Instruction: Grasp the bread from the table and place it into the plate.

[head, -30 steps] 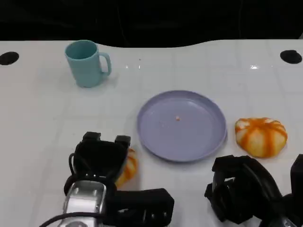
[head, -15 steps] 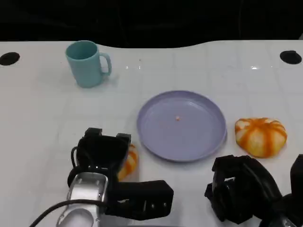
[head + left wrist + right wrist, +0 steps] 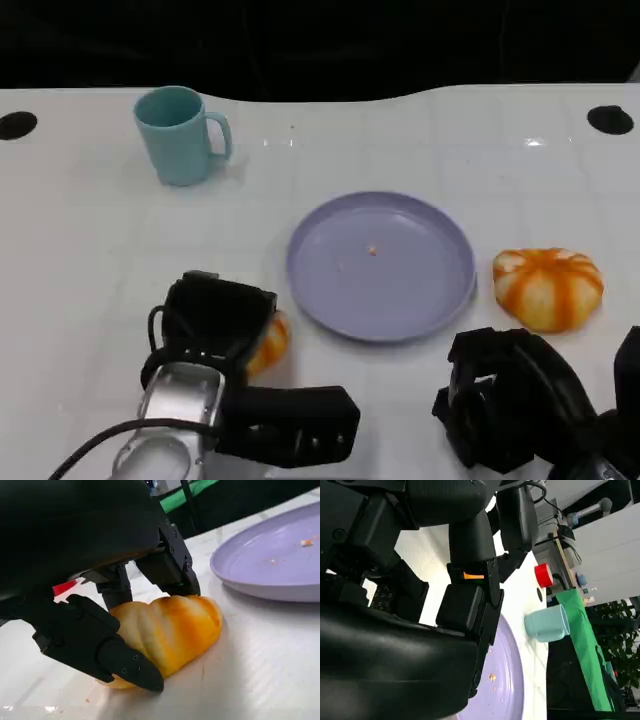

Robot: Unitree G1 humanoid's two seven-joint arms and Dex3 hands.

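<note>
Bread roll (image 3: 167, 630), golden with pale twisted ridges, lies on the white table (image 3: 90, 260) at lower left of the head view, just left of the plate's near-left rim. In the left wrist view its long axis runs from lower left to upper right, the rounded far end pointing toward the plate, close to it but not touching.

White table: fills most of the head frame, dark hole at each far corner.

Lilac plate (image 3: 440, 300): centre of head view, shallow, a few crumbs on it.

Left hand (image 3: 215, 325): lower left, over the bread roll. Wrist view shows fingers (image 3: 170, 570) on the roll's far side and another digit against its near side, as the hand closes around the roll, which rests on the table.

Right hand (image 3: 505, 400): lower right, fingers curled in with nothing in them, near the frame's bottom edge.

Second bread, round, orange and white striped (image 3: 548, 288): right of the plate, apart from it, just above the right hand.

Teal mug (image 3: 178, 135): upper left, upright, handle toward the right.
</note>
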